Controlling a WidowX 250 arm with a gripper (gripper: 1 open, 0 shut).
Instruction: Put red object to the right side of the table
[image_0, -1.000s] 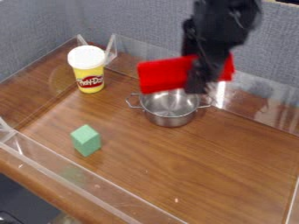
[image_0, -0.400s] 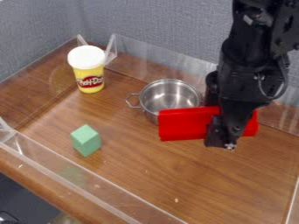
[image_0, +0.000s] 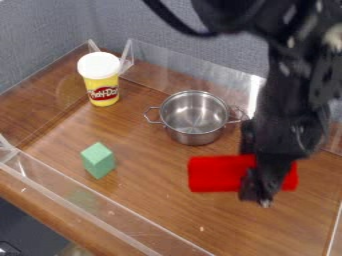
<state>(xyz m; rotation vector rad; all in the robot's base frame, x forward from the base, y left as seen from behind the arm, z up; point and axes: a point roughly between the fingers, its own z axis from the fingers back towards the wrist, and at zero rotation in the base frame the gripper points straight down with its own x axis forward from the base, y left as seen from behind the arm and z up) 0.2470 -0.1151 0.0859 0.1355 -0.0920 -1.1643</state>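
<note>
The red object (image_0: 225, 172) is a bright-red rectangular block, low over the brown wooden table (image_0: 147, 200) at the front right, in front of the steel pot. My gripper (image_0: 263, 180) comes down from the black arm at the right and is shut on the block's right end. Its fingers are blurred and cover that end. I cannot tell whether the block touches the tabletop.
A steel pot (image_0: 195, 116) stands mid-table behind the block. A yellow tub (image_0: 99, 79) with a red label sits at the back left, and a small green cube (image_0: 96, 159) at the front left. Clear acrylic walls (image_0: 40, 185) edge the table.
The arm has carried the red block from above the pot forward, down and to the right, so it is now low over the table in front of the pot.
</note>
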